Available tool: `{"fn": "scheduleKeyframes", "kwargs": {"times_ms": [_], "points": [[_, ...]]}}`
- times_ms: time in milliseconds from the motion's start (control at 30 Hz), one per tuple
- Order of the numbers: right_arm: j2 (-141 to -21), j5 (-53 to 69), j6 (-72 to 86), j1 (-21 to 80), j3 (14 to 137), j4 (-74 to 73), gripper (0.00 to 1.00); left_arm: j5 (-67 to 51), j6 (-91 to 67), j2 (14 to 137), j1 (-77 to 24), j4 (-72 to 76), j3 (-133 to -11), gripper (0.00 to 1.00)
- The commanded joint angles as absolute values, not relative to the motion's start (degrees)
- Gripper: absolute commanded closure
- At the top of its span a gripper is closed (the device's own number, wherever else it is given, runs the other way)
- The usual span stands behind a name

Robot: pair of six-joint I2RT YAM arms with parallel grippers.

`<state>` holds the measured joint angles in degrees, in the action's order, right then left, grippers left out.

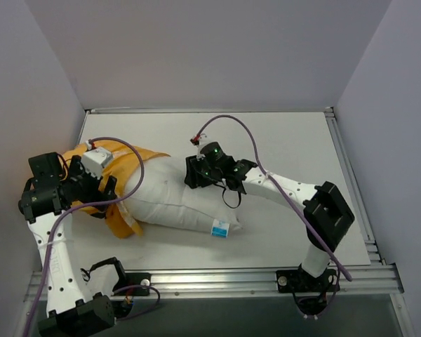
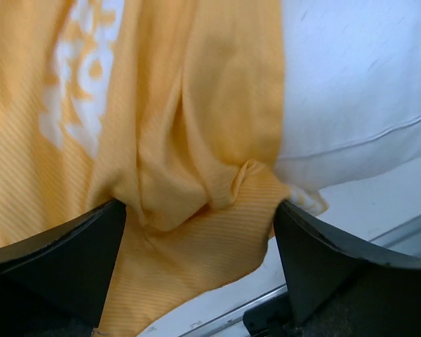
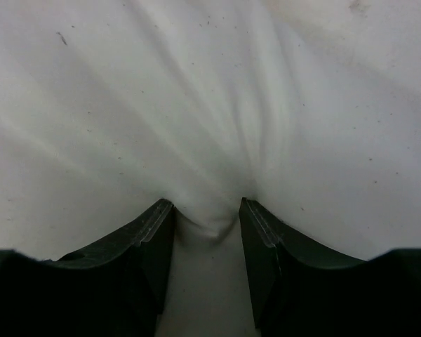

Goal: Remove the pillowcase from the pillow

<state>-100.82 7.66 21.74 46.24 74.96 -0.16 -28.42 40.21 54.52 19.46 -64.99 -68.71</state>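
- On the table [image 1: 281, 140], the white pillow [image 1: 175, 193] lies lengthwise left to right, tag end right, pillowcase [image 1: 123, 165] bunched over its left end.
- Left gripper [image 2: 200, 210] is open around orange fabric; right gripper [image 3: 207, 217] pinches the pillow.
- Mid-peel: next, likely pull apart.

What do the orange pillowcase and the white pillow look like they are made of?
The pillowcase: thin woven cloth, probably cotton or a blend, matte; fine ribbed weave shows, it folds softly, and it carries white print. The pillow: smooth white fabric shell, faintly speckled, seemingly over soft filling; it puckers where the right end effector pinches it.
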Motion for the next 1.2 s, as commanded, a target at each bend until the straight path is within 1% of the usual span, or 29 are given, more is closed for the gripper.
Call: {"fn": "scheduleKeyframes", "kwargs": {"times_ms": [0,67,100,200,233,267,300,333,367,400,433,467,500,567,600,700,733,767,833,867,933,1033,1067,1167], "points": [[-96.3,3.6,25.7,48.1,63.7,-0.6,0.59,-42.1,51.0,53.5,19.8,-80.6,-79.2,0.06],[-95.6,3.9,26.7,49.8,59.7,2.1,0.59,-46.4,53.0,54.0,19.8,-83.3,-84.8,0.06],[-95.5,3.9,27.1,50.5,58.8,3.2,0.59,-50.4,52.6,54.8,19.8,-83.8,-86.3,0.06],[-95.1,3.4,28.0,53.5,56.6,4.9,0.59,-56.4,48.9,56.9,19.7,-82.5,-91.4,0.06],[-94.9,3.1,28.3,54.2,56.3,5.0,0.59,-59.3,45.0,58.3,19.5,-81.0,-92.0,0.06],[-94.8,2.9,28.2,54.8,56.2,5.1,0.59,-59.7,42.0,58.9,18.4,-78.8,-92.2,0.06],[-94.4,2.4,28.2,55.8,55.9,5.1,0.59,-58.6,38.2,59.6,16.8,-72.3,-91.6,0.06],[-94.0,2.4,28.0,56.2,55.8,5.1,0.59,-51.1,30.9,61.1,14.5,-68.8,-91.0,0.06],[-93.5,2.5,27.9,56.5,55.6,5.2,0.59,-44.8,28.2,62.0,11.4,-65.6,-90.3,0.06],[-92.6,2.6,27.5,56.9,55.5,5.2,0.59,-37.8,26.3,64.2,3.2,-61.5,-89.1,0.06],[-92.1,3.9,27.3,57.2,55.4,5.3,0.59,-31.1,25.1,65.6,-1.3,-60.3,-88.7,0.05],[-91.2,4.7,27.2,57.3,55.2,5.4,0.59,-21.3,25.0,67.0,-5.1,-58.6,-88.3,0.04],[-90.6,5.4,27.2,57.4,54.6,5.6,0.58,-17.9,25.0,68.6,-9.9,-57.8,-88.1,0.02],[-88.2,6.9,27.7,57.4,53.4,6.2,0.57,-12.0,25.2,73.5,-12.1,-56.1,-87.9,0.0],[-87.3,7.0,28.6,57.5,51.7,7.0,0.56,-10.7,25.3,77.0,-12.9,-54.5,-88.1,0.07],[-84.8,7.8,29.4,57.4,50.2,6.7,0.53,-8.1,26.2,83.1,-13.4,-52.1,-88.8,0.11],[-84.4,7.9,29.5,57.2,50.1,6.2,0.52,-7.1,26.6,84.4,-13.7,-51.4,-88.6,0.22],[-83.7,8.3,29.4,57.0,50.3,5.3,0.5,-6.2,26.6,85.6,-13.6,-50.5,-88.5,0.29],[-83.4,9.0,28.7,56.6,51.4,4.3,0.47,-4.8,26.6,88.3,-13.4,-50.2,-88.6,0.45],[-83.1,9.4,28.3,55.8,51.9,3.0,0.45,-6.1,26.9,88.8,-13.4,-51.2,-88.8,0.46],[-82.8,9.4,27.4,54.9,53.1,1.5,0.43,-11.7,27.9,88.4,-13.3,-52.3,-88.5,0.45],[-81.7,10.1,26.8,51.8,53.9,0.2,0.41,-16.0,27.5,86.5,-13.4,-53.3,-87.4,0.35],[-81.5,10.6,26.8,51.0,53.6,0.2,0.41,-17.0,27.3,86.0,-13.4,-53.6,-87.4,0.28],[-81.4,11.2,26.8,49.1,52.2,0.3,0.41,-21.3,27.0,84.2,-14.5,-55.4,-87.7,0.21]]}}
